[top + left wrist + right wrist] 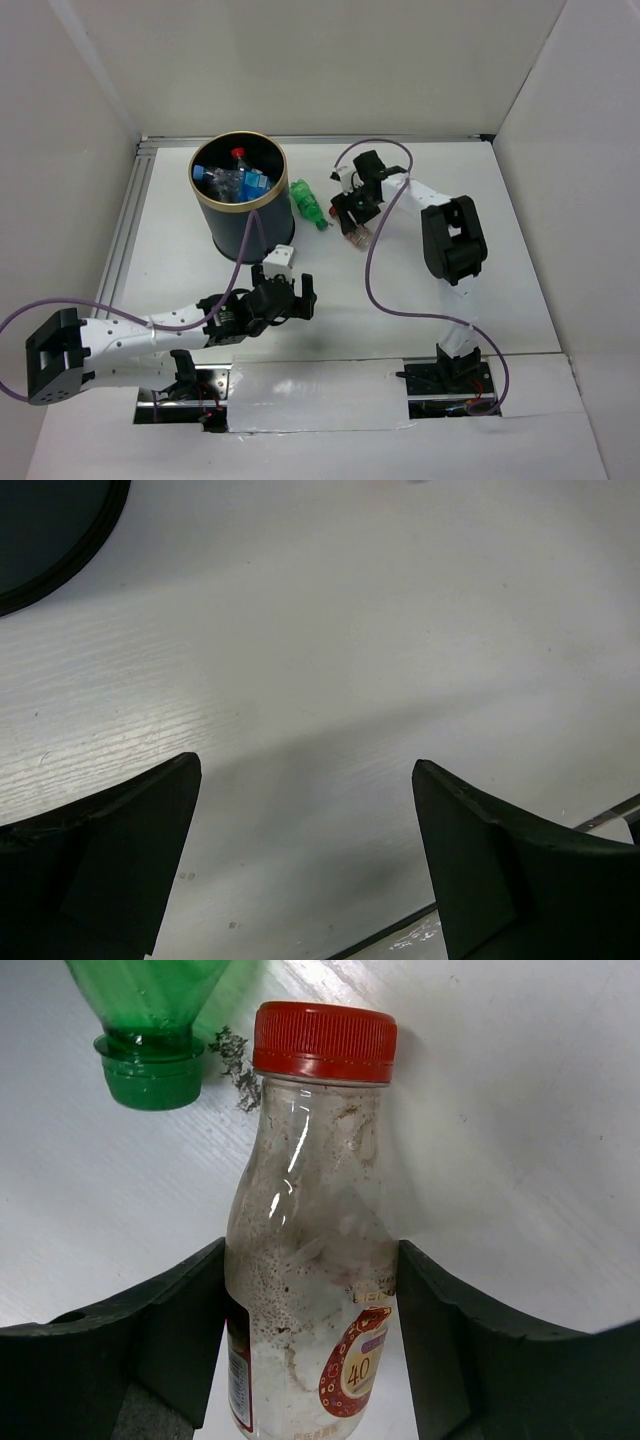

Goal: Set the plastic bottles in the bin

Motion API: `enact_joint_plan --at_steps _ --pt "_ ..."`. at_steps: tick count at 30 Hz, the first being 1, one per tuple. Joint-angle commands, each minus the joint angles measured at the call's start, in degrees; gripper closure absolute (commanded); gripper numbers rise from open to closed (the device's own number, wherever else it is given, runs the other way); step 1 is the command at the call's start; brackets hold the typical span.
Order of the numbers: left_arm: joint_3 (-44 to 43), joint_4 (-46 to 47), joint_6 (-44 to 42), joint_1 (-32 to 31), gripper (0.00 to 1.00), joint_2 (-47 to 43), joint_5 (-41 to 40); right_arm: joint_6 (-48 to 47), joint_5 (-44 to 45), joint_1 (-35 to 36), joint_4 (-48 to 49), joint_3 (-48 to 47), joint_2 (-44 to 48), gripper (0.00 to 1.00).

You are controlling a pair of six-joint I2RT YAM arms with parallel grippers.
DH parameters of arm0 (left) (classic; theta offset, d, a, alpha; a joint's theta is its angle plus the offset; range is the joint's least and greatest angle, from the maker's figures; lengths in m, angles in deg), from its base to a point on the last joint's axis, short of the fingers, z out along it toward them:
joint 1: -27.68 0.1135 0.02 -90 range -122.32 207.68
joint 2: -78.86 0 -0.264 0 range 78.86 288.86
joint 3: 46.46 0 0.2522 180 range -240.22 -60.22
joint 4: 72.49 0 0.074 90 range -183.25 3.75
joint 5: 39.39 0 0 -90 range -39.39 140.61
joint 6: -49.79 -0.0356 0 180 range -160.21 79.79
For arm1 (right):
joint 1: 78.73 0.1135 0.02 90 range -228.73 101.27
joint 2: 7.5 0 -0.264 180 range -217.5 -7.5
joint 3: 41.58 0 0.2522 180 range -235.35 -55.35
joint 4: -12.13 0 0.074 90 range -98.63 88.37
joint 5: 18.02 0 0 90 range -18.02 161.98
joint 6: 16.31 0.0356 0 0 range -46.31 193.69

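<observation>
The dark bin (222,226) with a tan rim stands at the back left and holds several bottles with blue labels and a red cap (238,153). A green bottle (307,203) lies on the table just right of the bin; its neck and cap show in the right wrist view (150,1070). My right gripper (355,218) (310,1250) is shut on a clear bottle with a red cap (310,1160) (357,236), right of the green one. My left gripper (298,296) (305,765) is open and empty over bare table, below the bin, whose base (40,540) shows at the top left.
White walls close in the table on three sides. An aluminium rail (128,215) runs along the left edge. Purple cables (375,270) loop over the table from both arms. Silver tape (320,390) covers the near edge between the arm bases.
</observation>
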Motion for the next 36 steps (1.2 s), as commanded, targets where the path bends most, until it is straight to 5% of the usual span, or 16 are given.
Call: enact_joint_plan --at_steps 1,4,11,20,23,24,26,29,36 --pt "-1.98 0.75 0.91 -0.79 0.00 0.74 -2.69 -4.35 -3.51 -2.87 -2.32 -6.12 4.50 0.83" --pt "-1.19 1.53 0.91 -0.80 0.00 0.74 -2.00 -6.21 -11.65 -4.73 -4.53 -18.49 8.37 0.89" --pt "1.27 3.38 0.29 -1.32 0.02 5.57 -0.58 0.02 -26.80 0.43 14.43 -27.43 14.71 0.90" --pt "0.74 3.38 -1.90 -1.85 0.02 6.80 -1.10 7.58 -27.00 11.42 19.37 -49.29 -1.36 0.84" --pt "0.74 3.99 -2.42 -1.85 0.00 5.75 -1.81 10.66 -24.54 13.19 23.23 -49.85 -4.97 0.62" --pt "0.74 4.00 -2.43 -1.85 0.00 5.75 -1.81 10.67 -24.53 13.19 23.24 -49.85 -4.98 0.62" --pt "0.22 4.52 -3.91 -1.85 0.00 5.75 -1.81 11.46 -23.22 13.80 23.77 -51.59 -6.56 0.31" --pt "-2.15 4.53 -6.37 -1.85 0.00 7.50 -2.86 12.95 -22.16 13.29 23.24 -52.83 -7.18 0.08" --pt "-6.11 0.66 -3.07 -1.85 0.04 10.14 -2.87 11.64 -8.20 7.67 17.02 -48.80 -0.68 0.05"
